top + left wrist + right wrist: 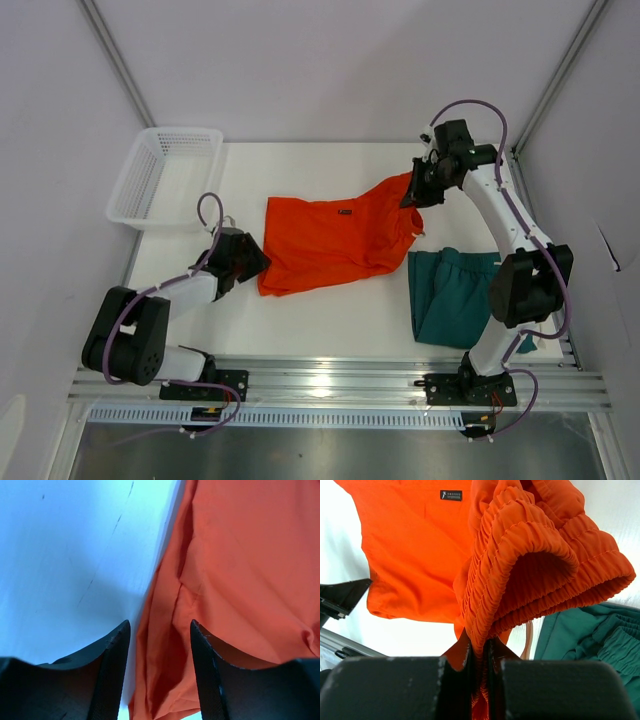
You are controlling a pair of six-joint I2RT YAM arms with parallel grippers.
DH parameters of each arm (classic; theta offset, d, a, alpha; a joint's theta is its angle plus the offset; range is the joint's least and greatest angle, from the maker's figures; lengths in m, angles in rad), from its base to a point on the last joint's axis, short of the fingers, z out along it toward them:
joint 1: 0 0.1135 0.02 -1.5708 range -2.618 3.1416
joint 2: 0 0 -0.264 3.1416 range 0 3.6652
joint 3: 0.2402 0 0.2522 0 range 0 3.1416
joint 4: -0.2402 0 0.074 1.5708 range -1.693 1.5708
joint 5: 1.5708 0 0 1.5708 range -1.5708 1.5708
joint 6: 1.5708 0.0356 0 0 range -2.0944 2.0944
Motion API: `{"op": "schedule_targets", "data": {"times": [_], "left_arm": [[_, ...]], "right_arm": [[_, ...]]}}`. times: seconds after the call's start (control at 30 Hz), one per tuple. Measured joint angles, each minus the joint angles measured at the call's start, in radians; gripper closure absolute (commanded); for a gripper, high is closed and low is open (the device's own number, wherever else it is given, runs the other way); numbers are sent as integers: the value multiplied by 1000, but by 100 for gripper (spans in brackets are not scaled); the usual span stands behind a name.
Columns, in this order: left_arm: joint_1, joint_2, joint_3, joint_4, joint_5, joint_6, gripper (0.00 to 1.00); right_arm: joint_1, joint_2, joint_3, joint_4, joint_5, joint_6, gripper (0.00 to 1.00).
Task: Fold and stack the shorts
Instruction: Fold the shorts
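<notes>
The orange shorts (320,245) are plain bright orange with a small dark label (345,212); the teal-green shorts (450,300) are dark; the mesh basket (127,185) is white.

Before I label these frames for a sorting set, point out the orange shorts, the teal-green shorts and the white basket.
orange shorts (320,245): top external view, flat middle panel.
teal-green shorts (445,300): top external view, middle of the fabric.
white mesh basket (130,185): top external view, its left wall.

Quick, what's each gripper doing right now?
Left gripper: jaws open, gripping nothing, over the edge of the orange shorts.
Right gripper: jaws shut on the waistband of the orange shorts.
</notes>
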Motion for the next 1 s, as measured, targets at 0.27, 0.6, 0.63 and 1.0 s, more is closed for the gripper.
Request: {"op": "schedule_targets", "data": {"times": [0.27,0.6,0.63,1.0], "left_arm": [[5,1,0,27,9,-3,43],[14,38,0,84,51,-10,50],[12,48,0,90,51,-11,51],[-86,108,-31,212,11,-47,76]], "right_arm": [[24,0,4,-25,34,-14,100],[111,18,84,-60,77,-10,100],[123,24,98,-65,82,-6,100],[250,79,191,-66,106,56,100]]}}
